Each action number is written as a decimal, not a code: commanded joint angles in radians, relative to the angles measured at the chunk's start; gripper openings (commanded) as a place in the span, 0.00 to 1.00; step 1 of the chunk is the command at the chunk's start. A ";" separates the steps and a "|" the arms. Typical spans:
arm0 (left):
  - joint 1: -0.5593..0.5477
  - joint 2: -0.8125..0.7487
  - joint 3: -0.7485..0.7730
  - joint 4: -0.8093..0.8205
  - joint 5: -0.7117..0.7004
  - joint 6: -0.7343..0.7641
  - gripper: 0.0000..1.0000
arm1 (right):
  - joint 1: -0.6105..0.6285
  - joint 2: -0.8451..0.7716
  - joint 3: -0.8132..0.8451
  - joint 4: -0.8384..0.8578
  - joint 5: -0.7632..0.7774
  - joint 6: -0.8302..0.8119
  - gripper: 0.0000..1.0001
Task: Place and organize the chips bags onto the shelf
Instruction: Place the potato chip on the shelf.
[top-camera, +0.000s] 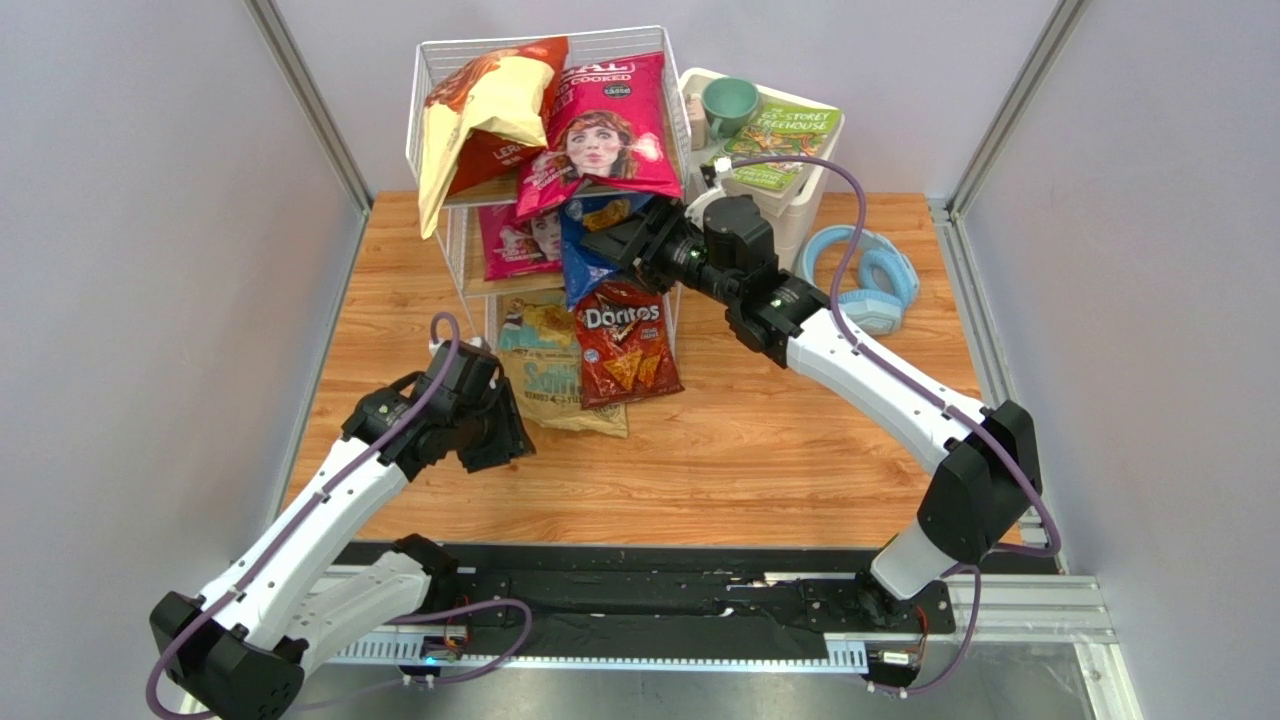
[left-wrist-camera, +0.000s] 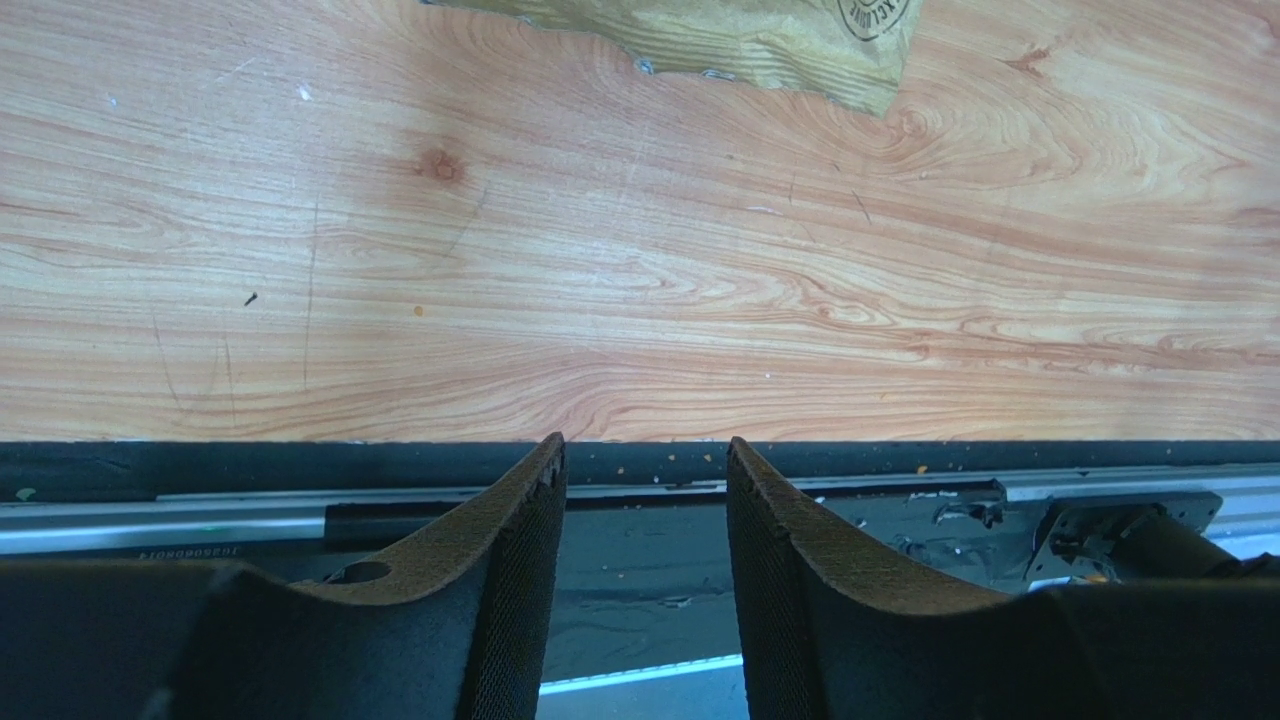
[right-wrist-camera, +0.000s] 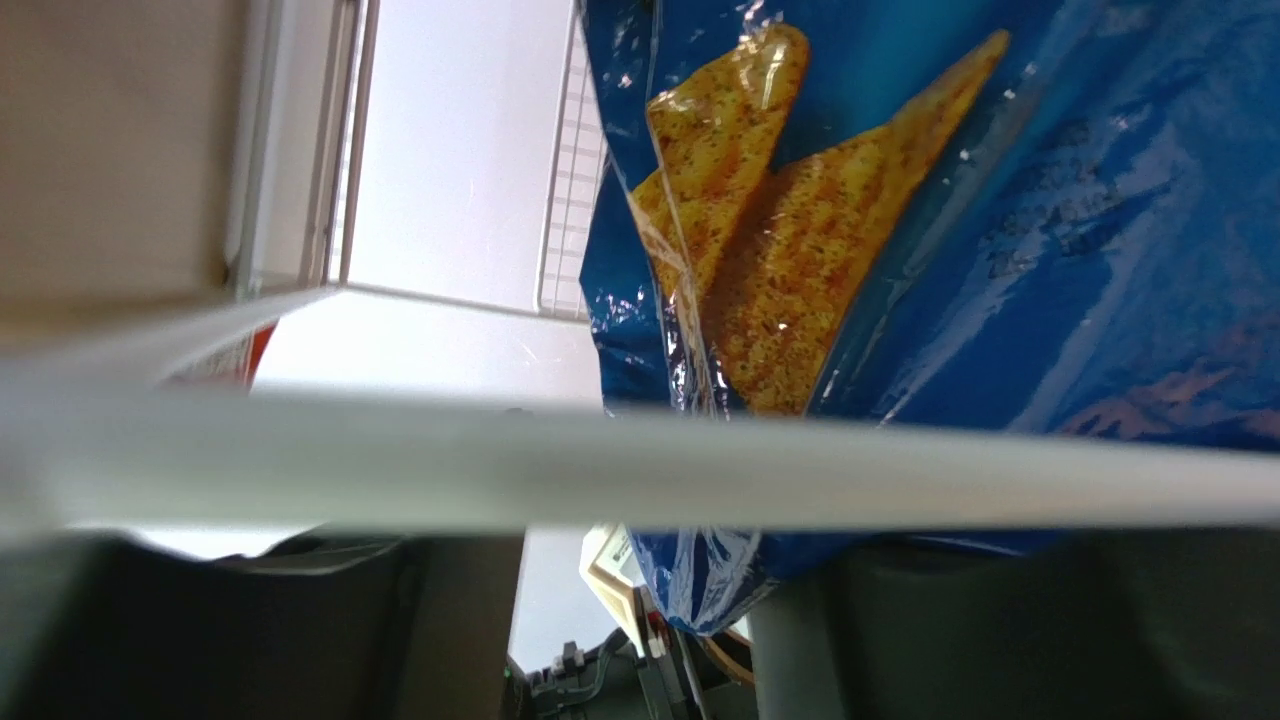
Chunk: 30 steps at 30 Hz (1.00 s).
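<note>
Chips bags (top-camera: 624, 353): light, crinkly, slippery foil, brittle inside; best pinched gently at a sealed edge. Shelf (top-camera: 436, 68) top tier holding orange-and-cream bag (top-camera: 489, 113) and magenta bag (top-camera: 601, 128). Blue Doritos bag (right-wrist-camera: 962, 225) at middle tier, against right gripper (top-camera: 643, 240); clamped or released, impossible to tell. Left gripper (left-wrist-camera: 643, 450) half-open, empty, above table (left-wrist-camera: 601, 225).

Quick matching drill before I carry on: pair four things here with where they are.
1 orange-and-cream bag
2 blue Doritos bag
3 tan-and-teal bag
4 green mug

A beside the green book
B nearest the left gripper
C top tier of the shelf
D at the right gripper

Pairs: 1-C, 2-D, 3-B, 4-A
</note>
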 joint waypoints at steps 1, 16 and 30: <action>0.008 0.000 0.001 0.015 0.006 0.019 0.49 | -0.041 -0.016 0.006 0.077 0.024 -0.013 0.59; 0.008 0.008 -0.003 0.027 0.024 0.014 0.49 | -0.038 -0.118 -0.126 0.064 -0.109 0.050 0.73; 0.032 0.043 0.090 -0.063 -0.077 0.003 0.64 | -0.042 -0.292 -0.120 -0.273 -0.237 -0.039 0.76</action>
